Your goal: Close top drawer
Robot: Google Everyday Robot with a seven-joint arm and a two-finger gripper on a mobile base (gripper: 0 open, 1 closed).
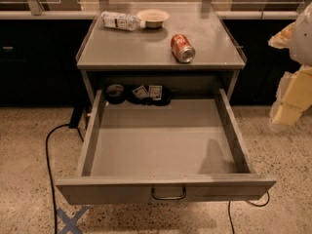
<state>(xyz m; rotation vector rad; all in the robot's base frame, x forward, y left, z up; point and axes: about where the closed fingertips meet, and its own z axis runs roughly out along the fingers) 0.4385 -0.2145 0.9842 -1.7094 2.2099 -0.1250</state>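
Observation:
The top drawer (165, 188) is a wide shallow grey metal drawer, pulled far out of the cabinet toward me. Its flat front has a small wire loop handle (168, 195) at the centre. The tray is mostly bare, with a few small dark items and cards (141, 93) at its back end under the cabinet top. My gripper (291, 101) hangs at the right edge of the view, above the floor, to the right of the drawer's right side wall and apart from it.
On the cabinet top (131, 50) lie a red soda can (183, 48) on its side, a plastic bottle (120, 20) and a small bowl (152, 17). Black cables (48, 150) run over the speckled floor left and right of the drawer. Blue tape (72, 219) marks the floor.

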